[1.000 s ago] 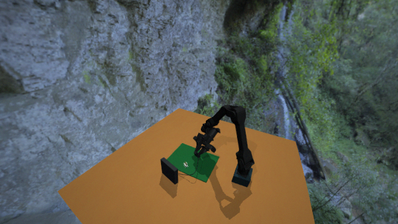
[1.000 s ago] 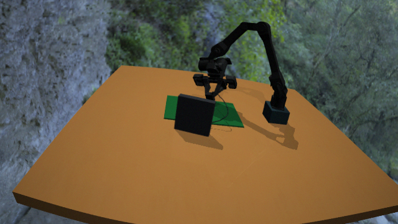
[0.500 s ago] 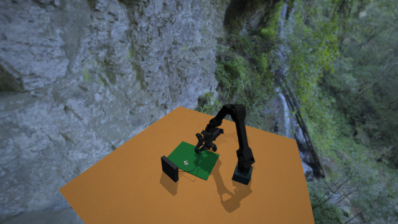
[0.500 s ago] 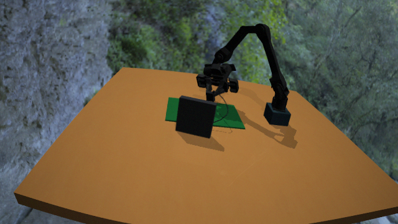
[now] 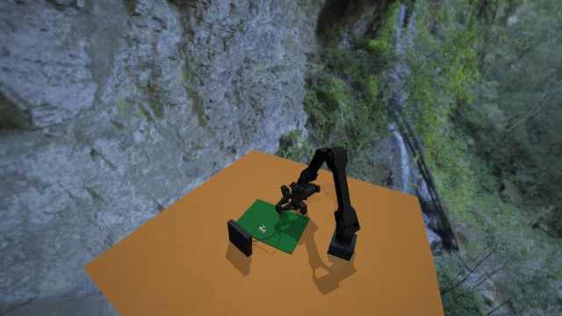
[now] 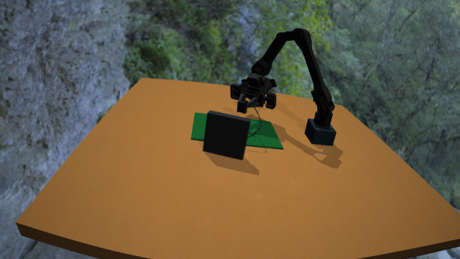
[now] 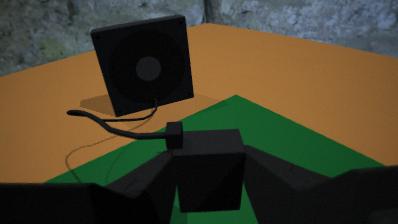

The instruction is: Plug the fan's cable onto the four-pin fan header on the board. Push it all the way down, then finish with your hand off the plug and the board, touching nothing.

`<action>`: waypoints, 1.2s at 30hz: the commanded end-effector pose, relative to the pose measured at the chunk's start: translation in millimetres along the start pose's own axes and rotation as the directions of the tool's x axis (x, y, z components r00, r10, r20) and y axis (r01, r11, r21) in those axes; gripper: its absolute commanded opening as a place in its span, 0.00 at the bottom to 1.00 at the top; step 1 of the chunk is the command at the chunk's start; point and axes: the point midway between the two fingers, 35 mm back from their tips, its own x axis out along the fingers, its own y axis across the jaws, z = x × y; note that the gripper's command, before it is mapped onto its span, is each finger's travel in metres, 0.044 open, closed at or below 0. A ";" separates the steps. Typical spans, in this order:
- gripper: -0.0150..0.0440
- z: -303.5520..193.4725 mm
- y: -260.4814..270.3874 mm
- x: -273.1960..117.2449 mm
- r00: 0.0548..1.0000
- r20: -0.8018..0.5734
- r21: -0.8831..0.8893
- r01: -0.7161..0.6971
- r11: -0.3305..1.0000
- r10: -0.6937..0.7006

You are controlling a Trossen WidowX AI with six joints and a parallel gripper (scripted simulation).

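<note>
The fan stood leftmost, facing away from the worktop's left edge; next came the 4-pin header on the board, inward from that edge. Good alignment meant levelling the plug above the pins before pressing. Rightmost, the gripper was closed firmly on the plug.

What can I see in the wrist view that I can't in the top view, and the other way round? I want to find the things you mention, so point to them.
Only wrist: the fan's round hub (image 7: 148,68).
Only top: the white pin header (image 5: 262,228) and the arm's base (image 5: 339,252) (image 6: 322,138).
Both: fan (image 5: 239,238) (image 6: 226,134) (image 7: 106,65), green board (image 5: 250,218) (image 6: 198,130) (image 7: 280,147), cable (image 5: 266,238) (image 6: 260,124) (image 7: 145,136), gripper (image 5: 279,210) (image 6: 242,107) (image 7: 208,156), orange table (image 5: 176,246) (image 6: 162,198) (image 7: 300,75).
</note>
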 end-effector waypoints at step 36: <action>0.25 9.2 -2.8 -10.7 0.994 0.088 -0.020 0.066 0.998 -0.064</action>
